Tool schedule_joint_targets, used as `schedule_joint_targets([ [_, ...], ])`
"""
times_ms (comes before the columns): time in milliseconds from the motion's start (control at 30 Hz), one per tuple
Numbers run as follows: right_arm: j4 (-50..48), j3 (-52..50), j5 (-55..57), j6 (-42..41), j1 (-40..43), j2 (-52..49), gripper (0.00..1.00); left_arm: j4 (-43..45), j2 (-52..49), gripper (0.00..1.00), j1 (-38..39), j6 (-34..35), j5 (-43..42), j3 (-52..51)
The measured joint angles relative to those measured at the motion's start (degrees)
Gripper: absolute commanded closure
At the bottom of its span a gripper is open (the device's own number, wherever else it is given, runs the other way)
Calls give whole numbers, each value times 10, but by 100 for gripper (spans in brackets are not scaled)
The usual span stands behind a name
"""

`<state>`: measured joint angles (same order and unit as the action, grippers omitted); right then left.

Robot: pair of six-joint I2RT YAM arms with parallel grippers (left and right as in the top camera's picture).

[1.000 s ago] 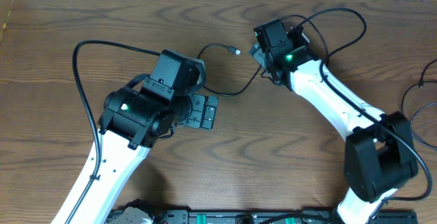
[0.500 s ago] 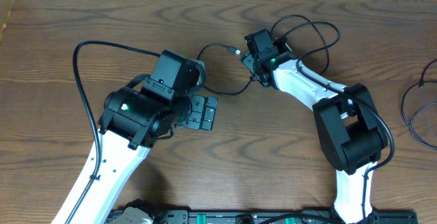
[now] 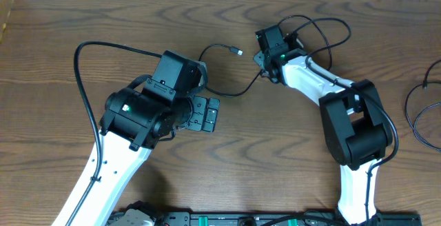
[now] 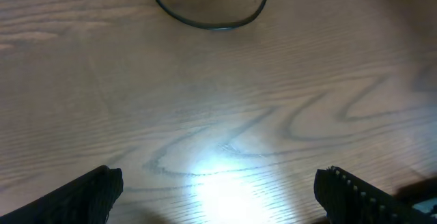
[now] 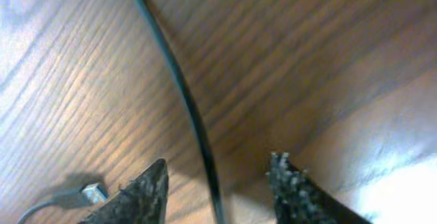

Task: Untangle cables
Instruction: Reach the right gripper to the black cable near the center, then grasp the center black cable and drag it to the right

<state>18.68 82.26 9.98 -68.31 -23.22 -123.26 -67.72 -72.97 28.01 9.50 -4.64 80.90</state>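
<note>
one wood-grain table, loose black cable

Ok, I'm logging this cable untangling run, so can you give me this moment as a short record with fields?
surface: wooden table
left gripper: open, over bare wood, holding nothing
right gripper: open, low over the table, one finger on each side of the black cable, not closed on it
black cable: lies in a loose curve between the two arms
plug: lying free on the wood, close to the right gripper
second cable: thin black loop at the table's right edge, untouched
</note>
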Motion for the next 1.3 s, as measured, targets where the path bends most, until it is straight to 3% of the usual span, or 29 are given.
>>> schedule_joint_targets([
  [67,-2,2,-1,12,5,-2,50,0,0,4,0,2,-4,0],
  [167,0,6,-1,34,8,-4,60,0,0,4,0,2,-10,0],
  [300,19,8,2,58,8,-5,60,0,0,4,0,2,-10,0],
  [367,49,14,2,64,8,-5,69,0,0,4,0,3,-10,0],
  [500,127,24,8,72,8,-2,68,0,0,4,0,6,-10,0],
  [667,202,26,20,79,8,5,91,0,0,4,0,8,-10,0],
  [700,209,26,23,78,7,5,89,0,0,4,0,8,-10,0],
  [733,215,26,25,78,7,6,78,0,0,4,0,8,-11,0],
  [800,221,26,25,79,5,7,75,0,0,4,0,8,-10,0],
  [900,226,25,33,81,2,7,99,0,0,4,0,8,-11,0],
  [1200,233,24,35,106,2,10,99,0,0,4,0,8,-11,0],
  [1300,278,19,22,130,11,23,99,-1,0,4,0,8,-11,0],
])
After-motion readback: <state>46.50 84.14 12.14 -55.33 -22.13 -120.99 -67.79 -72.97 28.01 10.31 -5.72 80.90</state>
